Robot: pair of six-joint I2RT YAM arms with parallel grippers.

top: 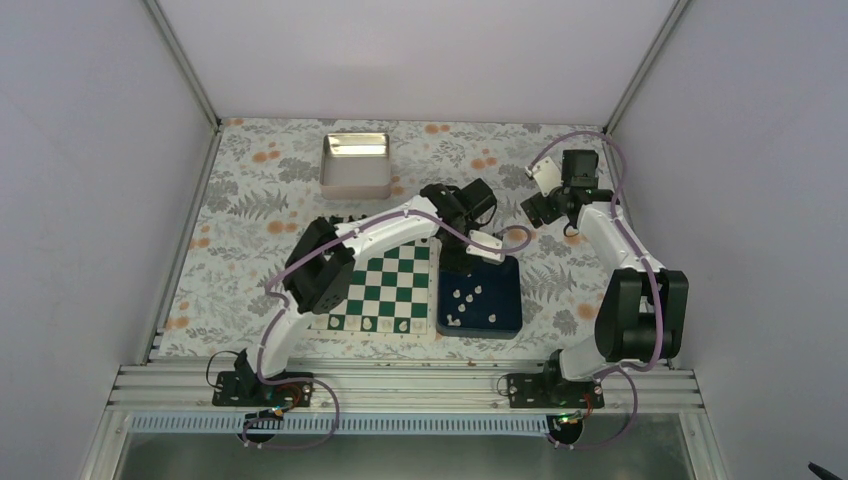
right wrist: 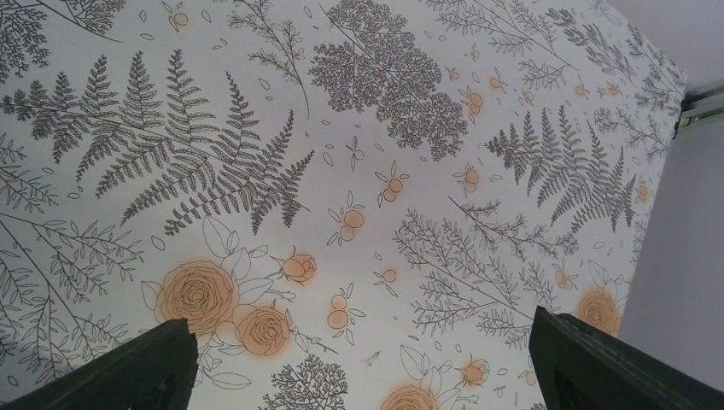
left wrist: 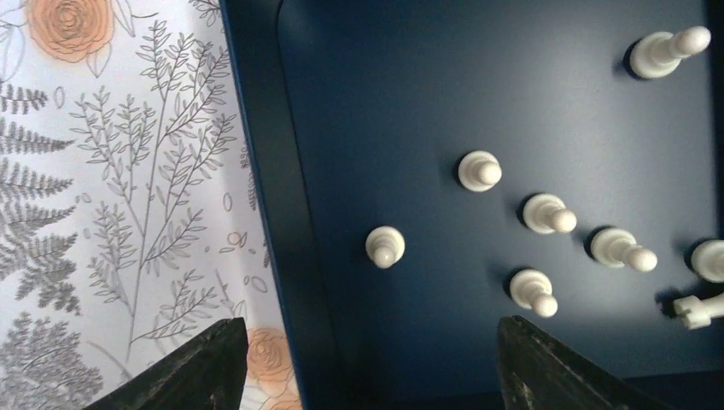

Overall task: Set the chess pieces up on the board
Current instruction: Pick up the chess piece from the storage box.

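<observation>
On the left gripper (left wrist: 371,325) the jaws are seen well apart with nothing between them, hung over one wall of the dark blue tray (left wrist: 256,171), where cream chess pieces (left wrist: 478,171) are scattered loose. The right gripper (right wrist: 360,318) is held over the flowery bench (right wrist: 384,128), jaws spread wide, nothing gripped. The board (top: 385,285) is sat right beside the tray, and what's probably a few more of them can be made out along its near row.
</observation>
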